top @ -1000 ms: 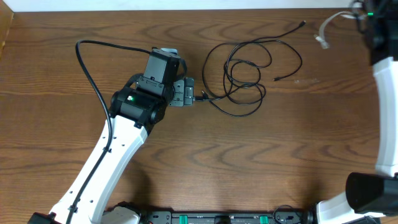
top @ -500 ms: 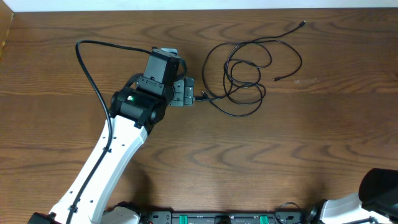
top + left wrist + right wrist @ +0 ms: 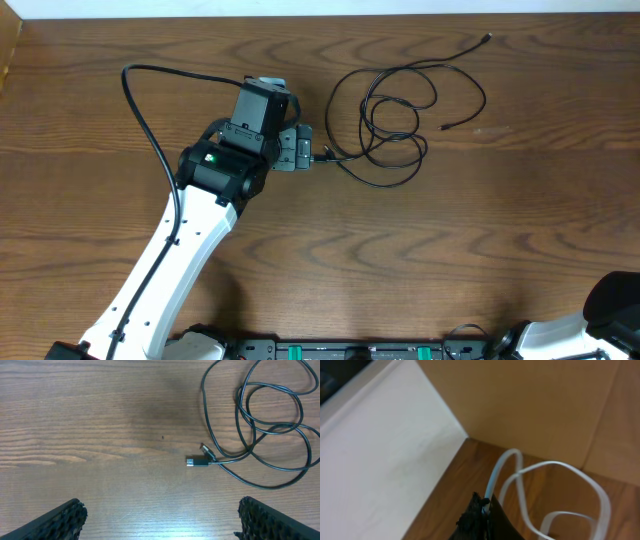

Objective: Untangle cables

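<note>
Thin black cables (image 3: pixel 392 118) lie in overlapping loops on the wooden table, right of centre. Loose ends point to the upper right (image 3: pixel 485 38) and to the left. My left gripper (image 3: pixel 304 151) stands open just left of the tangle. In the left wrist view a black plug (image 3: pixel 198 462) lies ahead of the left gripper (image 3: pixel 160 512), with the loops (image 3: pixel 270 410) beyond it. Nothing is between those fingers. In the right wrist view my right gripper (image 3: pixel 486 506) is shut on the white cable (image 3: pixel 555 463), which curls away in loops. That gripper is outside the overhead view.
The left arm's own thick black cable (image 3: pixel 148 110) arcs over the table's left side. In the right wrist view a tan cardboard wall (image 3: pixel 545 400) and a white surface (image 3: pixel 380 460) stand beside the wooden table top. The right arm's base (image 3: pixel 600 320) fills the bottom right corner.
The right arm, with the white cable in its gripper, has left the top right of the overhead view. The left arm and the black cables have not moved.
</note>
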Robot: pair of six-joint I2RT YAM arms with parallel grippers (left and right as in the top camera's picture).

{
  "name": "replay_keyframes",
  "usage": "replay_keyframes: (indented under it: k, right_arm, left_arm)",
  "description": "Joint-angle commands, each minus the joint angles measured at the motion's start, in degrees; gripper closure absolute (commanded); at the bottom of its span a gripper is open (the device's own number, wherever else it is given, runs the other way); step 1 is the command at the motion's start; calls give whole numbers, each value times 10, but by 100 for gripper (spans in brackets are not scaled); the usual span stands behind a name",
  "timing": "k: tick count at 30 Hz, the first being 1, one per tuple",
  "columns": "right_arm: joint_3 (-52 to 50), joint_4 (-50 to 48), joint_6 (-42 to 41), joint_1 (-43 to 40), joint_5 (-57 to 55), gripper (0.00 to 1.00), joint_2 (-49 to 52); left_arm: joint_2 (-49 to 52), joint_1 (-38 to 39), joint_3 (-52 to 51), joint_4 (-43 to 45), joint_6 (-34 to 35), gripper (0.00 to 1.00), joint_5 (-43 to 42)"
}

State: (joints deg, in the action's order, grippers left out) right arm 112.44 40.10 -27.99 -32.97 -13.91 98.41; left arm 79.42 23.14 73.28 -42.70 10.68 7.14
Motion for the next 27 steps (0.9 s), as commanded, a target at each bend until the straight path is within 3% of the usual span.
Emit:
replay_keyframes:
  k: [1,24,27]
  right_arm:
    - [7,2,40,-13,-43,99,6]
    - [6,39,45,-57,-46,99,105]
    - [6,44,44,-57,-46,92,108]
  left_arm:
    - [4,-2,1,-2,2,2,-3]
    - [4,-2,1,-2,2,2,-3]
    - [4,-2,1,-2,2,3,-3]
